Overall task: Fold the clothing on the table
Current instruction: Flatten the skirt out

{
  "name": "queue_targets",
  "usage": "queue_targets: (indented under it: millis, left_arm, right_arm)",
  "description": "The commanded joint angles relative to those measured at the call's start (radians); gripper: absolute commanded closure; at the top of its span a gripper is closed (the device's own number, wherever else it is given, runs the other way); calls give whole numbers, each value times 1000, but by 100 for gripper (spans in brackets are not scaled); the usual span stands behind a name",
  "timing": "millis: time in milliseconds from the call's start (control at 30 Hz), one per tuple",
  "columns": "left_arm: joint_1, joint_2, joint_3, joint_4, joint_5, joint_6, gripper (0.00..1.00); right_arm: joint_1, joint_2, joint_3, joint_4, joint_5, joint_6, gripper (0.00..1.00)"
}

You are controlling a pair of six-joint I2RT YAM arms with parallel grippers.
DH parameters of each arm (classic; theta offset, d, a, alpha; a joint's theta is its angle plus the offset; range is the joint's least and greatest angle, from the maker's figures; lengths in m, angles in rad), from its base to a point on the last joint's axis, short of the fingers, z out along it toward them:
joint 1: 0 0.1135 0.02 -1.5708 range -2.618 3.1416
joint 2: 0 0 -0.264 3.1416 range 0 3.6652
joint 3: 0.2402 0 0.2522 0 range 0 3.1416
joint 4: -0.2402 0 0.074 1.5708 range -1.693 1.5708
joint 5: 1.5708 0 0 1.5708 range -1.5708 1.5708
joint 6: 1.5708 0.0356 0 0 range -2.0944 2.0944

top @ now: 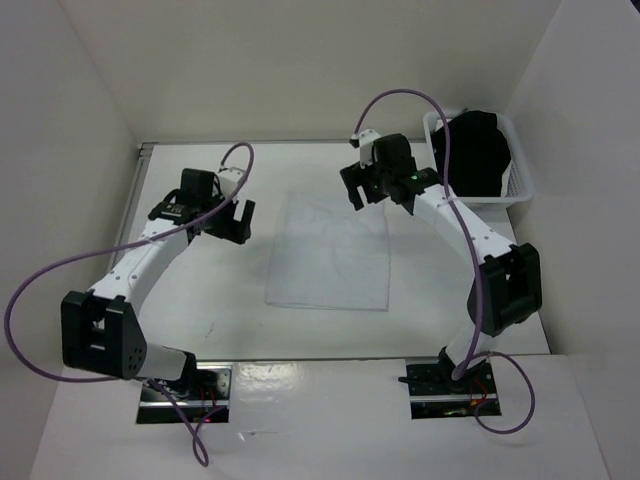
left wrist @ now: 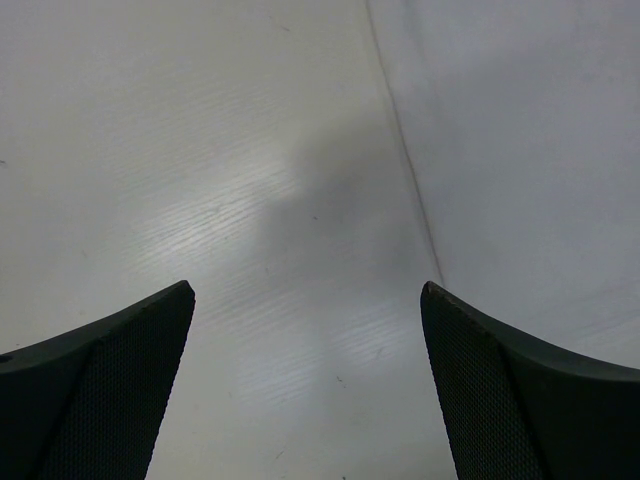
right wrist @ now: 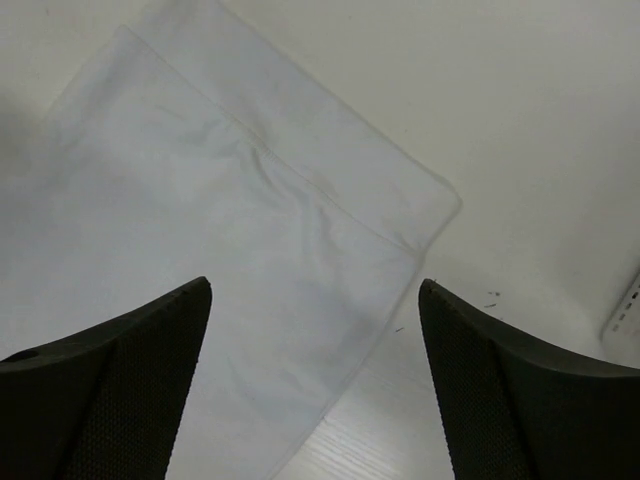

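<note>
Overhead view: thin white wrinkly fabric garment [top: 332, 252] lies flat near the middle of the large matte white table [top: 220, 300]. Its outline is roughly rectangular and it sits between the two arms.

- Left gripper [top: 228, 224]: just off the garment's far left corner, over bare tabletop. Jaws spread wide, nothing between them.
- Left wrist view: gripper [left wrist: 305, 290] shows only two dark textured fingers [left wrist: 110, 380], cut off at the lower frame edge. The table [left wrist: 200, 150] lies beneath. A thin straight line runs down the right half, with a slightly greyer surface beyond it. Cannot tell whether that is the cloth's edge.
- Right gripper [top: 378, 195]: above the garment's far right corner. Jaws wide apart, holding nothing. The tips do not touch the cloth.
- Right wrist view: gripper [right wrist: 315, 285] frames the garment [right wrist: 230, 250]. A rounded corner and a faint seam or fold line parallel to one edge are visible. The cloth's left side runs out of frame.
- White slotted plastic basket [top: 520, 185]: far right corner of the table. It holds a black garment [top: 478, 150], partly hidden behind the right arm's purple cable [top: 440, 130].
</note>
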Motion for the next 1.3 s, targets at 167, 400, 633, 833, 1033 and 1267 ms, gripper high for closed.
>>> queue_targets:
  millis: [167,400,633,833,1033,1267]
  left_arm:
    - [-40,255,204,3,80,-7,5]
    - [-11,508,413,3,248,-41,17]
    - [-11,647,500,-30,283,-21,25]
    - [-86,507,324,-99,107,55,27]
    - [-151,244,146,-99,-14,66,23]
    - [-74,-63,89,-136,9,16,8]
  right_arm:
    - [-85,-32,-121,46,23,-47,32]
    - [-136,-11,-132,56,12,-67,37]
    - [-158,40,-123,54,-32,-98,38]
    - [-167,-4,-158,-75,-111,-185,38]
    - [-49,-153,-291,-88,-68,-256,31]
    - [269,-133,-314,-107,91,-178,9]
